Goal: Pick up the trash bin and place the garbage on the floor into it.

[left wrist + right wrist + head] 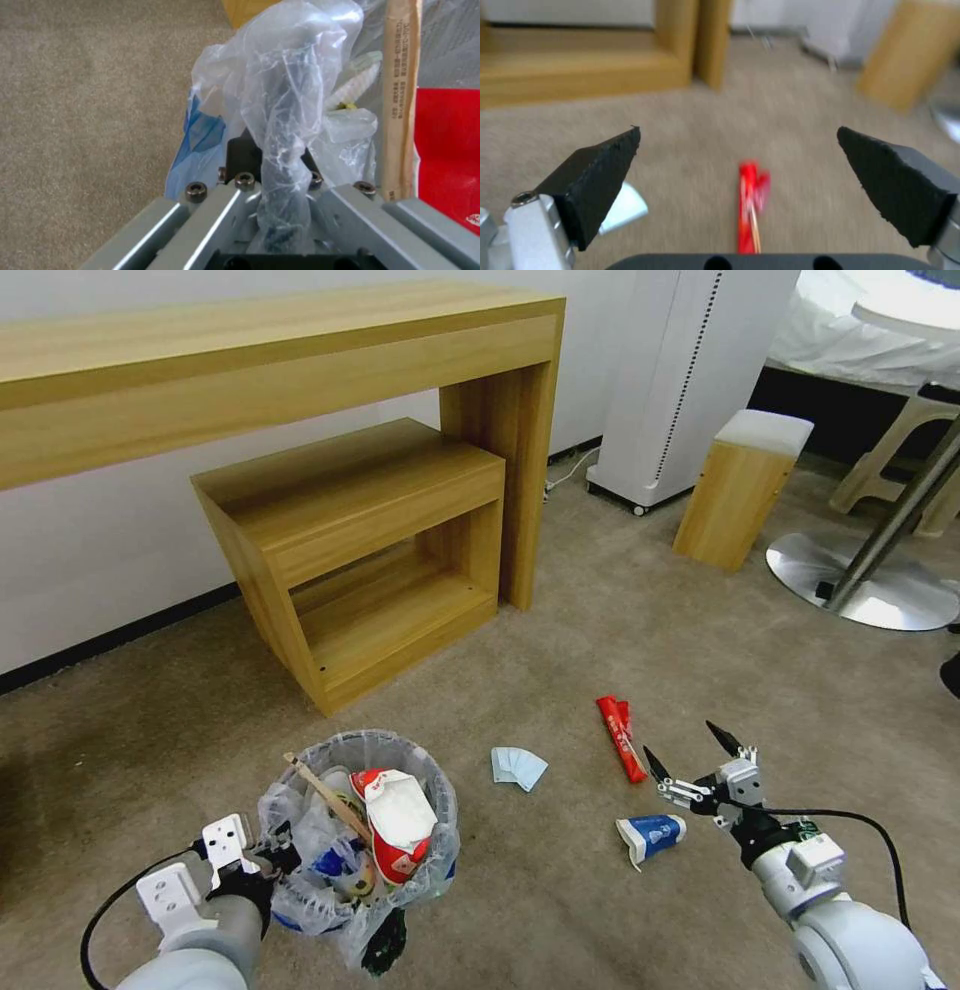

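The left end effector is clamped on the rim of the trash bin, its fingers closed over a bunched fold of the clear plastic liner, low at the robot's left. The bin is packed with litter: a white slipper on top of a red packet, and a wooden stick leaning across the opening. To the right, the right end effector hangs above the carpet with its two black fingertips spread wide and nothing between them. A red snack packet lies on the floor just beyond and slightly left of those tips; the right wrist view shows it centred in the gap between them. A blue-and-white paper cup lies on its side near the same end effector, on the robot's side of it, and a folded pale blue tissue rests between the bin and the packet. The beige carpet runs back to a wooden counter against the white wall, with a lower open shelf unit tucked under it, a white appliance, a small wooden stool and a round metal table base.
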Robot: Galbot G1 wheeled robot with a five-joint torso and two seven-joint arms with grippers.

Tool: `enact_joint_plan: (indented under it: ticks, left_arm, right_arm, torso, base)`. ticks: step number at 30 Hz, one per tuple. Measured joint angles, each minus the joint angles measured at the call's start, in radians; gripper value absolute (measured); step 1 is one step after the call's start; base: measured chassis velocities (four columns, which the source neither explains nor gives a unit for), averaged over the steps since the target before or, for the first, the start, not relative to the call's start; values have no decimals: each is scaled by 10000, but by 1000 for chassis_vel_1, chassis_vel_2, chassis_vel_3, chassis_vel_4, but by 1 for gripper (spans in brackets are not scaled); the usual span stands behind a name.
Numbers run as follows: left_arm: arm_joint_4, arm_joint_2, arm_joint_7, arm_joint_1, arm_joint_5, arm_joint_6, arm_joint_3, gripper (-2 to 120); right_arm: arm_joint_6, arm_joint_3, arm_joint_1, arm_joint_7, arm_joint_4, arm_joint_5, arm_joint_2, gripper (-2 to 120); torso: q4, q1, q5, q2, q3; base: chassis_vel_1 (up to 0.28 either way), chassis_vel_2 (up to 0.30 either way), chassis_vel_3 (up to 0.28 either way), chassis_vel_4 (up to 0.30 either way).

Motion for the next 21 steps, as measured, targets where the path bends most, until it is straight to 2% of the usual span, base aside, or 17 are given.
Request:
enact_joint_plan:
  ticks: [1,3,5,7,8,9,11,13,21]
  left_arm:
    - [-5,-19,9,23,30,-8,7,0]
    - [-6,-22,10,29,39,-7,10,0]
    - [-17,-75,18,83,130,-12,47,0]
    - [-21,-84,20,88,141,-13,54,0]
    - [-30,-127,27,101,181,-17,80,0]
    - [-31,-151,28,105,205,-21,92,0]
    - [-30,-164,28,110,219,-24,99,0]
    - [-30,-206,32,146,261,-51,106,0]
    - [-30,-205,34,194,275,-64,74,0]
  right_arm:
    - [-482,-91,-20,443,19,359,-2,100]
    - [-655,-116,-31,596,36,494,-3,100]
    - [-2056,-206,-112,1801,361,1776,-22,100]
    - [-2269,-210,-113,1976,427,2022,-24,100]
    - [-3181,-228,-67,2734,670,3381,-26,100]
    - [-3632,-234,8,3105,753,4142,-23,100]
    - [-3884,-240,70,3334,784,4596,-16,100]
    - [-5201,-274,589,4376,733,6496,147,100]
    - [-5517,-288,1109,4648,210,7096,382,100]
  torso:
    - [0,0,0,0,0]
    - [0,0,0,0,-1]
    - [-1,0,0,0,0]
    - [-1,0,-1,0,0]
    - [-1,1,-2,0,0]
    - [-1,0,-2,0,0]
    - [0,0,-2,0,0]
    - [0,0,-2,0,0]
    - [3,0,2,0,1]
  base:
    - [0,0,0,0]
    - [0,0,0,0]
    - [0,0,0,0]
    - [0,0,0,0]
    - [0,0,0,0]
    - [0,0,0,0]
    - [0,0,0,0]
    - [0,0,0,0]
    - [0,0,0,0]
